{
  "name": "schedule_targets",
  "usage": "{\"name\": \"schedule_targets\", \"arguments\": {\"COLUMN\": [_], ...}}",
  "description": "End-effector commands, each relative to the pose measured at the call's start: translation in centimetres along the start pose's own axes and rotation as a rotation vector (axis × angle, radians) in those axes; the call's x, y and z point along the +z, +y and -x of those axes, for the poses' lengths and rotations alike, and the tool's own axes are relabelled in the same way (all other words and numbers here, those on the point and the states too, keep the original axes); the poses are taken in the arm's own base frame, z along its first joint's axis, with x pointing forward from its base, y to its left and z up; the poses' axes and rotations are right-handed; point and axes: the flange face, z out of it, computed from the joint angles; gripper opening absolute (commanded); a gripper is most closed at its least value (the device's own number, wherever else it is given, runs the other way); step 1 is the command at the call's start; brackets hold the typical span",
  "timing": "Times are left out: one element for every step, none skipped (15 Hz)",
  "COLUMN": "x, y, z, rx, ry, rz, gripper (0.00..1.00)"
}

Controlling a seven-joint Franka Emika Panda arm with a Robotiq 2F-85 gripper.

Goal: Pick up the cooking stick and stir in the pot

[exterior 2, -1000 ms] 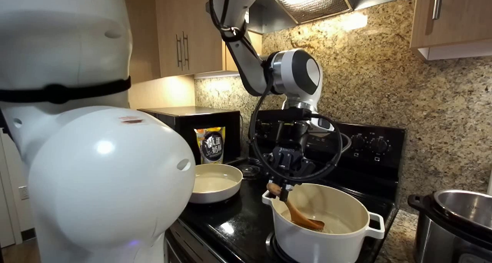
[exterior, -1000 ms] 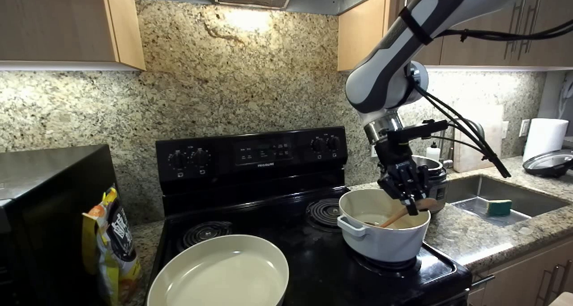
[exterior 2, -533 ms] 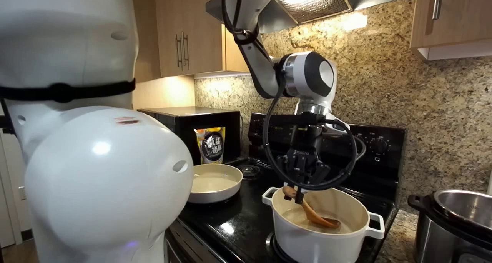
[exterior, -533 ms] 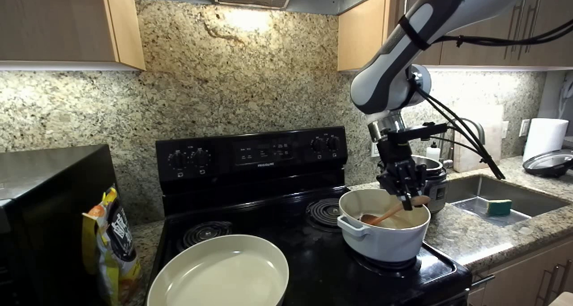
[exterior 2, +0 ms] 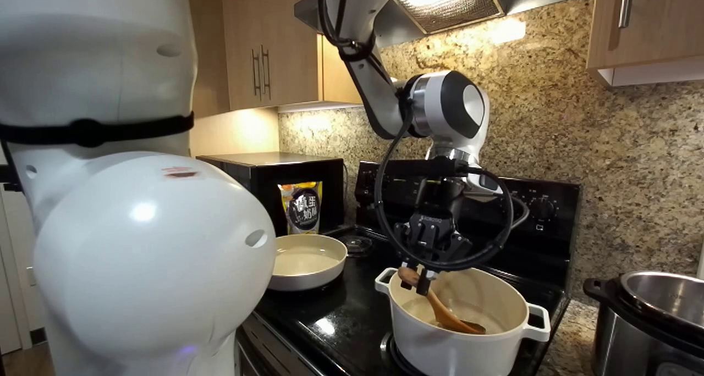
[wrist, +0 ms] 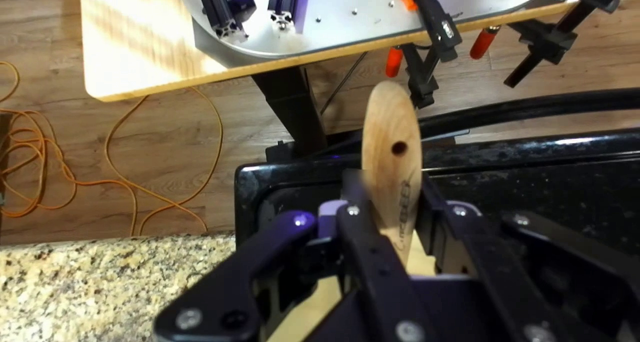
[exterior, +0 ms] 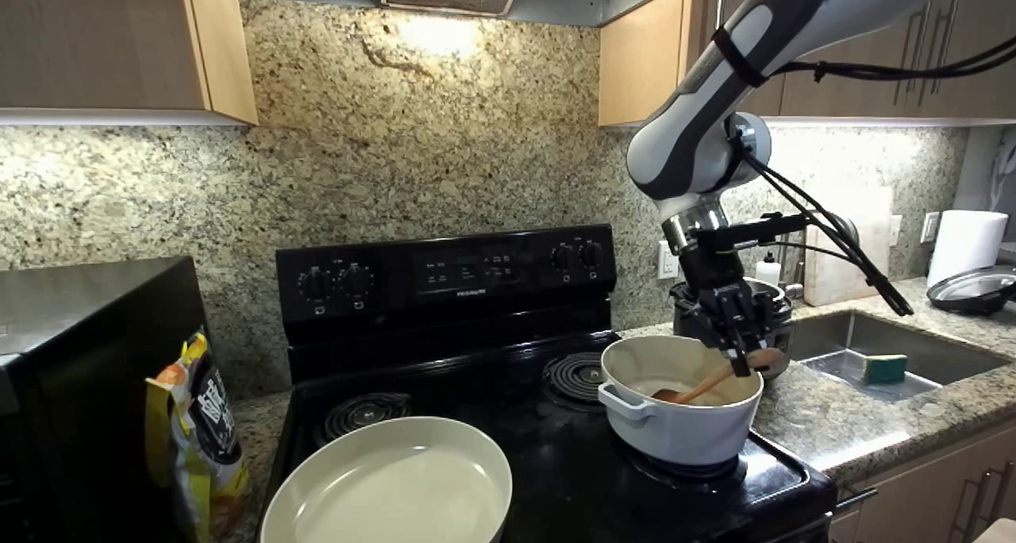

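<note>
"What does your gripper have?"

"The cooking stick. My two fingers press on either side of its handle, and the handle's end pokes out past them."

"And the other end?"

"In both exterior views the stick slants down from my fingertips into the white pot just below, its spoon end low inside."

"Any writing on the stick?"

"Dark lettering runs along the handle, between my fingers. It's too blurred for me to read for certain."

"And on you?"

"ROBOTIQ, in pale letters, just above my fingers."

"What about the stove?"

"Its black control panel, beyond my gripper, says FRIGIDAIRE. Markings near the knobs are too small."

"That bag?"

"It stands well apart from my gripper, past the shallow white dish. White Chinese characters sit on a dark patch; I make out 蛋 and 奶, the rest I can't settle."

"And the steel cooker?"

"On the counter, off to one side of my fingers and near the pot. The marks inside it are too small to read."
</note>
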Motion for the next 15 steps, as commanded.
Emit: {"name": "schedule_targets", "arguments": {"x": [0.2, 0.2, 0.2, 0.2, 0.2, 0.1, -0.1, -0.2, -0.3, -0.3, -0.3, -0.4, -0.5, -0.5, -0.6], "y": [-1.1, -1.5, -1.9, -2.3, -2.7, -3.0, -3.3, -3.5, -3.6, -3.7, -3.7, -3.6, -3.5, -3.2, -3.0], "z": [2.5, 2.9, 3.3, 3.7, 3.9, 3.9, 3.8, 3.6, 3.3, 3.1, 3.0, 2.9, 2.8, 2.5, 2.3], "rx": [-0.059, -0.072, -0.082, -0.095, -0.101, -0.107, -0.111, -0.106, -0.101, -0.101, -0.101, -0.095, -0.088, -0.079, -0.073], "ry": [-0.064, -0.08, -0.09, -0.106, -0.112, -0.119, -0.114, -0.102, -0.094, -0.094, -0.09, -0.085, -0.079, -0.072, -0.07], "rz": [-0.012, -0.009, 0.001, 0.005, 0.012, 0.015, 0.017, 0.021, 0.02, 0.019, 0.017, 0.017, 0.017, 0.015, 0.012], "gripper": [0.08, 0.08, 0.08, 0.08, 0.08, 0.08, 0.08, 0.08, 0.08, 0.08, 0.08, 0.08, 0.08, 0.08, 0.08]}}
